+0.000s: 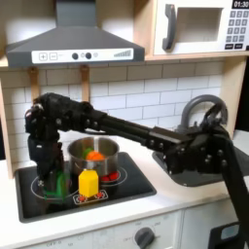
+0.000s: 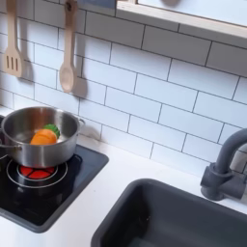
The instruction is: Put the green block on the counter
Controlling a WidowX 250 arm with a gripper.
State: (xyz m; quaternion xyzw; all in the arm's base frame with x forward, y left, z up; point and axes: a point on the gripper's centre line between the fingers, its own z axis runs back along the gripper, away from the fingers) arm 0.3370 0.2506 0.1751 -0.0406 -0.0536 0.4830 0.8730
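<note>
In the first exterior view the gripper (image 1: 46, 173) hung low over the stove (image 1: 126, 187), at the first exterior view's left end, w/ the green block (image 1: 60, 181) right at its tip. The block looked to be between the fingers or just under them, on or barely above the black glass; the picture was too blurry to tell whether the fingers were closed on it or spread, so can't say. Likely reason for the spot: the block sat on the stove, not on the counter (image 1: 185, 204), so the gripper had to come down there first.

A yellow block (image 1: 88, 183) stood just beside the green one, toward the first exterior view's right, in front of the pot (image 1: 93, 154). Close neighbours, so a straight-down approach made sense to avoid knocking either.

Arm pose: base by the sink (image 2: 178, 217) at the first exterior view's right, upper link rising, long forearm reaching across above the pot, wrist bent sharply so the gripper pointed approx. straight down.

In the second exterior view the pot held orange and green toy food (image 2: 43, 136) on a red burner (image 2: 32, 173); the faucet (image 2: 224, 166) stood at the sink's far corner. White counter ran between stove and sink, the obvious place to set the block.
</note>
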